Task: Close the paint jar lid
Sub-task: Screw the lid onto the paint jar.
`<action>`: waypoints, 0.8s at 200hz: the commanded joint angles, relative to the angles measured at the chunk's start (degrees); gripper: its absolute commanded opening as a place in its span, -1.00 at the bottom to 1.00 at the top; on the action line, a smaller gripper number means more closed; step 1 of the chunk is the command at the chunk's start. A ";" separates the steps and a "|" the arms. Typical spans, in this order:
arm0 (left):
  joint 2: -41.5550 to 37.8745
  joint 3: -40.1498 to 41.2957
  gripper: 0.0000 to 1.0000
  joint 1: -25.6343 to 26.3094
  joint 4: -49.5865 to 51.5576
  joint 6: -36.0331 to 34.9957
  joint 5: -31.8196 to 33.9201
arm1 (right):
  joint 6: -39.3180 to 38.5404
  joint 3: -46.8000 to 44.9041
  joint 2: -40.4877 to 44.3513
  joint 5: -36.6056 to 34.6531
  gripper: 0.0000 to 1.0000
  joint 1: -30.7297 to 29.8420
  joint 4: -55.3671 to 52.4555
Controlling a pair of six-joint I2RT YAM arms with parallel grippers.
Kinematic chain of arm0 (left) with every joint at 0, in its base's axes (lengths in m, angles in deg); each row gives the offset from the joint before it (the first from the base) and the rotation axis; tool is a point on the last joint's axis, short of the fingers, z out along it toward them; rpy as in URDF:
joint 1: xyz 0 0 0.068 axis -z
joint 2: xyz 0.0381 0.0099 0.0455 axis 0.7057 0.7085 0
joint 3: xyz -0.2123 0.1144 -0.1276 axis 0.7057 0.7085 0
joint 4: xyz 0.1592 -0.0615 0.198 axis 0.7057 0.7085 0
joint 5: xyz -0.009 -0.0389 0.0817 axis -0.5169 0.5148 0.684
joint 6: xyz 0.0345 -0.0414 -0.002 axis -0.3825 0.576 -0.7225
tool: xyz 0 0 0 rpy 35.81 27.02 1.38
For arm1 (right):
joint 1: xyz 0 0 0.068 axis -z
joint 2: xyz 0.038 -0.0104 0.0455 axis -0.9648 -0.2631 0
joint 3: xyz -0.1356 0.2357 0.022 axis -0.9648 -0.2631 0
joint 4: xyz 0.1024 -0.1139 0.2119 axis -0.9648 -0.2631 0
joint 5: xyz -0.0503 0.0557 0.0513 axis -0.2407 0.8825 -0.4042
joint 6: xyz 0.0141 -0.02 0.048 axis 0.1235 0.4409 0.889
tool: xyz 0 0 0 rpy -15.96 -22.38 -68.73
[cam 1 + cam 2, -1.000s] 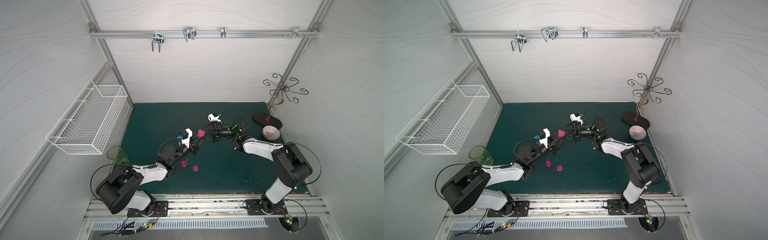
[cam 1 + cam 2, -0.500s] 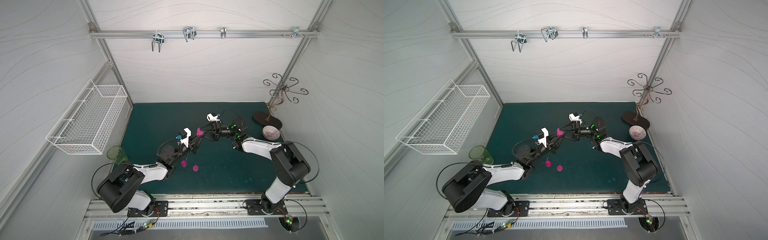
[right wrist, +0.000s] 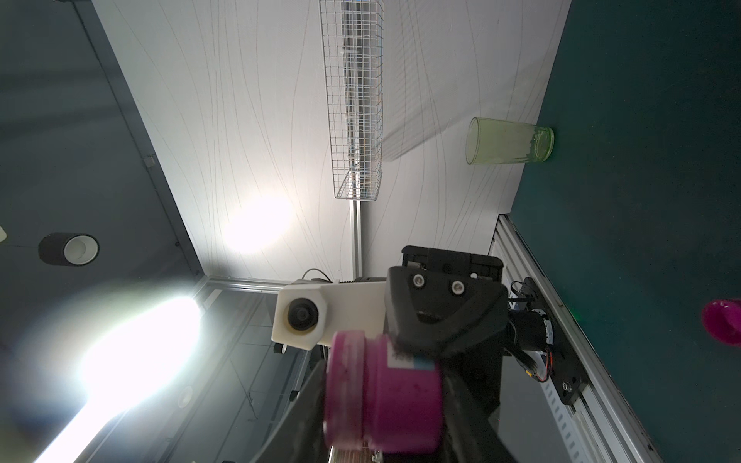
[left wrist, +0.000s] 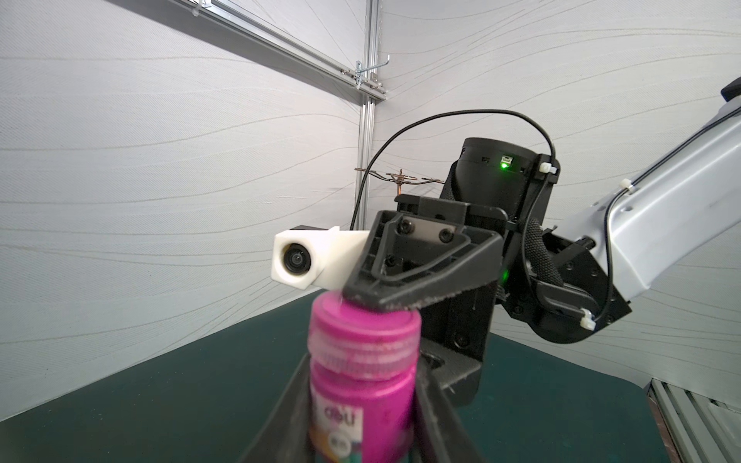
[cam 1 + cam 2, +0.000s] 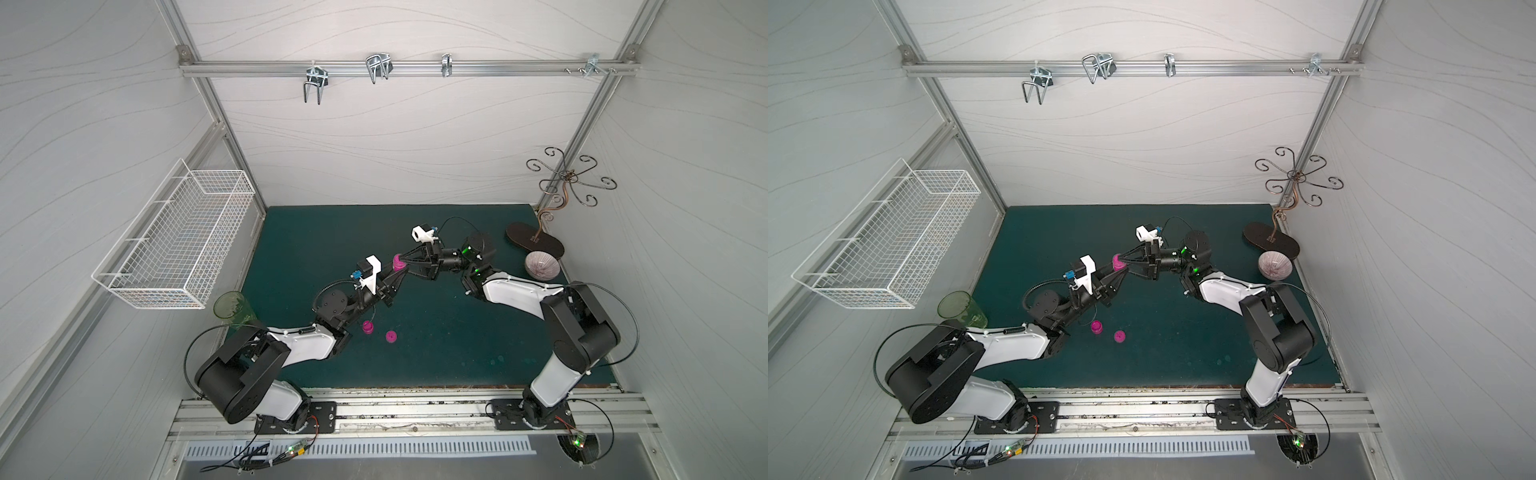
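Green bench (image 5: 436, 353) lies below: my left hand (image 5: 395, 274) clamps the jar (image 4: 361, 401) upright in mid-air, lid (image 4: 363, 324) on top. My right hand (image 5: 405, 266), nearer the lid, sits rolled sideways, one finger (image 4: 413, 276) touching its top; whether it grips I cannot tell.

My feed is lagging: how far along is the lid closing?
Done: the left pincer holds the magenta paint jar aloft, lid sitting on top. In hand: the right pincer is at the lid, one finger touching it; grip unclear. Left: tighten the lid; threads seem to show beneath it.
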State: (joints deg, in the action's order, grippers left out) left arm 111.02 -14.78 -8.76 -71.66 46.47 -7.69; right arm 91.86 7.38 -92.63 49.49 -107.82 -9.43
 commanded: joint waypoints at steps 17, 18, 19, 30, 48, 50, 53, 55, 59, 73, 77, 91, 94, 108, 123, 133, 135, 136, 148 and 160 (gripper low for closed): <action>1.28 -0.53 -1.00 0.71 0.04 0.54 -4.11 | -2.04 3.07 0.85 2.45 -0.17 -1.55 2.02; 1.32 -0.56 -1.00 0.71 0.08 0.47 -4.17 | -2.08 3.07 0.88 2.46 -0.15 -1.55 1.97; 1.35 -0.52 -1.00 0.71 0.14 0.43 -4.24 | -2.15 3.12 0.93 2.51 -0.14 -1.55 1.86; 1.44 -0.42 -1.00 0.71 0.71 0.33 -4.85 | -3.06 3.34 1.52 3.03 -0.04 -1.55 0.40; 2.02 -0.40 -1.00 0.71 1.03 0.16 -5.91 | -5.33 3.60 2.08 3.56 0.06 -1.62 -3.15; 2.10 -0.40 -1.00 0.71 1.11 0.09 -6.07 | -5.48 3.71 2.10 3.65 0.07 -1.70 -3.42; 2.20 -0.51 -1.00 0.75 1.20 0.05 -6.28 | -5.69 3.69 2.05 3.78 0.07 -1.67 -3.66; 2.21 -0.52 -1.00 0.78 1.29 -0.02 -6.52 | -5.66 3.73 2.07 3.83 0.08 -1.64 -3.76; 2.38 -0.62 -1.00 0.79 1.61 -0.09 -6.94 | -5.72 3.77 1.99 4.07 0.08 -1.70 -3.87; 2.70 -1.04 -1.00 0.92 3.01 -0.38 -7.91 | -5.71 4.11 1.63 4.60 0.04 -1.83 -4.05; 2.81 -1.02 -1.00 0.97 3.30 -0.60 -7.83 | -5.69 4.25 1.54 4.81 -0.01 -1.88 -3.95; 3.20 -0.93 -1.00 1.06 3.45 -1.14 -7.89 | -5.89 4.35 1.52 4.89 -0.10 -1.99 -4.67; 3.20 -0.93 -1.00 1.06 3.52 -1.19 -8.09 | -6.02 4.39 1.37 4.92 -0.09 -2.07 -5.00; 3.21 -1.18 -1.00 1.36 4.69 -2.00 -8.83 | -6.39 4.78 1.14 5.59 -0.10 -2.21 -5.44; 2.83 -1.61 -1.00 1.83 7.41 -3.32 -9.02 | -6.91 5.20 0.86 6.34 -0.18 -2.30 -6.87; 2.69 -1.81 -1.00 2.02 8.98 -4.04 -9.39 | -7.85 5.52 0.76 7.00 -0.27 -2.25 -8.63; 2.62 -1.87 -1.00 2.07 9.27 -4.14 -9.47 | -8.20 5.58 0.84 7.08 -0.29 -2.25 -9.11; 2.61 -1.88 -1.00 2.09 9.35 -4.20 -9.49 | -8.28 5.60 0.87 7.15 -0.30 -2.25 -9.31; 2.31 -1.89 -1.00 2.11 10.52 -4.57 -9.68 | -10.75 6.09 1.16 8.06 -0.35 -2.35 -13.31; 1.84 -2.07 -1.00 2.11 12.15 -5.12 -10.34 | -14.30 6.39 1.86 8.72 -0.43 -2.38 -18.45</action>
State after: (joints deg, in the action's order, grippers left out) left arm 111.92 -15.04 -8.76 -70.09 44.50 -11.80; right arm 84.06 10.46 -92.56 55.67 -107.67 -21.32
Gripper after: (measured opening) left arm 0.333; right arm 0.402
